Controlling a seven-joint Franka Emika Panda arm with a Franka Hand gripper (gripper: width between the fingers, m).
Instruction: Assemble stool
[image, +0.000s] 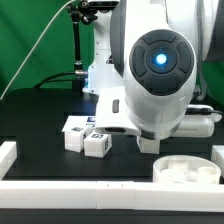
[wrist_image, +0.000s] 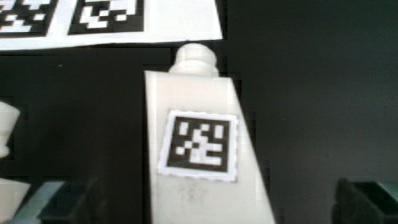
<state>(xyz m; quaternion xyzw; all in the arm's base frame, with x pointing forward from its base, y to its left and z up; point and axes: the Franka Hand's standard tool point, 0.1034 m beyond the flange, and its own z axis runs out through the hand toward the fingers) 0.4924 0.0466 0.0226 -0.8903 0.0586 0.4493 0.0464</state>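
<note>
The pincer (wrist_image: 199, 203) gapes wide astride a smooth, tapered white leg (wrist_image: 196, 105), seemingly untouched.

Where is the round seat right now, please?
The seat lies on the exterior view's right, beside the front white rail, right of the tagged legs.

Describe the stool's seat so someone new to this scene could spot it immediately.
On the black table, follow the long white rail along the near edge toward the exterior view's right. The seat lies just behind it, near the arm's bulky white housing. It is the only low round disc; the legs nearby are small tagged blocks.
</note>
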